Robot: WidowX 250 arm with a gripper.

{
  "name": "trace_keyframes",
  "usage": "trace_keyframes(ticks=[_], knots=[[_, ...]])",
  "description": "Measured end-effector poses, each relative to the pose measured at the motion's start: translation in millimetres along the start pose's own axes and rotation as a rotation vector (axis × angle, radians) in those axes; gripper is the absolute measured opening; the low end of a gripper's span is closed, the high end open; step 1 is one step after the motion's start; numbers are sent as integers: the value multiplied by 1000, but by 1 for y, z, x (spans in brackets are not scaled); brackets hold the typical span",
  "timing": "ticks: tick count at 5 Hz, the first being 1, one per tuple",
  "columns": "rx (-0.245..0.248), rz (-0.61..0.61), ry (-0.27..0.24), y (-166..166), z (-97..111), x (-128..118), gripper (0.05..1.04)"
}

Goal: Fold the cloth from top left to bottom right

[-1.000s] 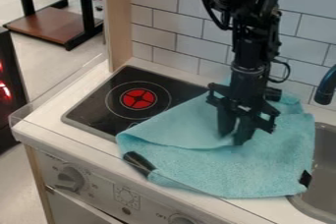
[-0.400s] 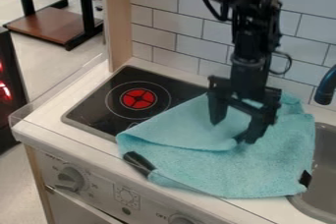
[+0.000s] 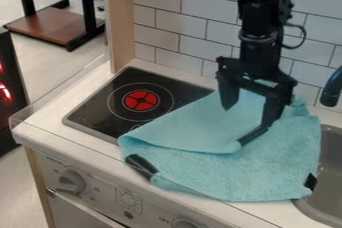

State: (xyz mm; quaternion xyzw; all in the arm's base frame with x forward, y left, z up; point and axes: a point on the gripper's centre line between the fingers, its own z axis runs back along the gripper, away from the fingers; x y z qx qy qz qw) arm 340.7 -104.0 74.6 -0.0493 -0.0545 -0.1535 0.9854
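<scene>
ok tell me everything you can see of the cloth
The cloth is turquoise and looks fuzzy. It lies rumpled over part of the stovetop, reaching the sink, partly folded, its upper flap ending near the middle. Dark patches mark its left and lower-right corners. The open gripper is over it; contact is unclear.

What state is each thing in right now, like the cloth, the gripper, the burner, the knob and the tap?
Cloth: partly folded, a flap lying over the rest, one side overlapping the stove top.
Gripper: open, over the cloth; cannot tell if it touches.
Burner: red in the middle; cannot tell if hot.
Left knob: on the front panel; setting unclear.
Tap: cannot tell if running.
</scene>
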Motion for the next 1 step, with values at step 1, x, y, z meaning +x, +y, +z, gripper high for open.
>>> trace_keyframes(ticks=[1], knots=[[0, -19, -38, -1, 12, 0, 999]])
